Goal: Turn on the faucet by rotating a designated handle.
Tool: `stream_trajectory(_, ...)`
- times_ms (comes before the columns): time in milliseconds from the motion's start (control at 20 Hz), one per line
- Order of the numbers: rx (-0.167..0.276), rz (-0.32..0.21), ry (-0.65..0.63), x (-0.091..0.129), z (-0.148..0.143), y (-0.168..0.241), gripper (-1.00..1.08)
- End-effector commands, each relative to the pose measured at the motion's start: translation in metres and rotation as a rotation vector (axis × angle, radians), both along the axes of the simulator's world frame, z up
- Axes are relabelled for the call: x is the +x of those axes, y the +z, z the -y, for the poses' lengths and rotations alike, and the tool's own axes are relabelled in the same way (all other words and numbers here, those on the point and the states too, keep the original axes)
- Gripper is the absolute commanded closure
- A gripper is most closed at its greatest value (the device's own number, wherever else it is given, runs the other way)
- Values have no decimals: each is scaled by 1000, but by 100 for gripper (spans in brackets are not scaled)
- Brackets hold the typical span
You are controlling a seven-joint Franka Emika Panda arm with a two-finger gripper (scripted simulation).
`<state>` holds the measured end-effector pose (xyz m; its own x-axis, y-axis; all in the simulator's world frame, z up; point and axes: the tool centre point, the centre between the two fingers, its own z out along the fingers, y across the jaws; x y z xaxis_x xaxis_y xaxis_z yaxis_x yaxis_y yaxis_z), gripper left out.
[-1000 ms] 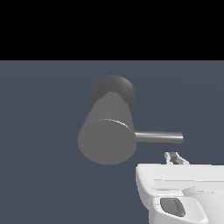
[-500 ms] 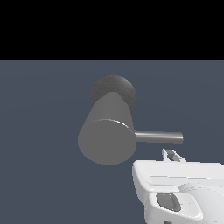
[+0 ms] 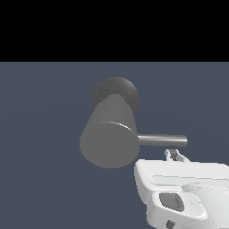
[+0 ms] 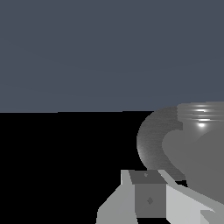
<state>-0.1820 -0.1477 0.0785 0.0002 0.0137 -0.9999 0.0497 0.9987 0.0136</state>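
- Faucet [image 3: 108, 136], a thick matte grey cylinder with a flat round end facing the exterior camera and a darker speckled round base [image 3: 115, 91] behind it, stands just beyond the gripper and toward the exterior view's left of it; in the wrist view its rounded bulk is at the right, beyond the fingers.
- White robot hand housing [image 3: 188, 192] is next in size and sits low, under the rod's free end.
- Thin straight shiny grey metal handle [image 3: 162, 140] sticks out sideways from the cylinder, passing just above the gripper [image 3: 175, 154]; whether they touch cannot be told.
- Small grey fingertips [image 3: 171, 154] poke up from the housing close together, and nothing is seen clamped between them; whether the jaws are fully closed cannot be told.
- Step in hand, as I judge it: the approach to the handle, with the rod not yet turned.
- Next move calls for bringing the fingers against the rod near its free end, then pushing it around the cylinder's axis.
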Motion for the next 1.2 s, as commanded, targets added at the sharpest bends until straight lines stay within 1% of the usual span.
stream_trajectory(0,0,0,0,0,1,7,108)
stream_trajectory(800,0,0,0,0,6,56,108)
stream_trajectory(850,0,0,0,0,6,56,108)
stream_trajectory(900,2,-34,-10,-1,15,33,108)
stream_trajectory(1150,2,-28,-8,-1,10,49,108)
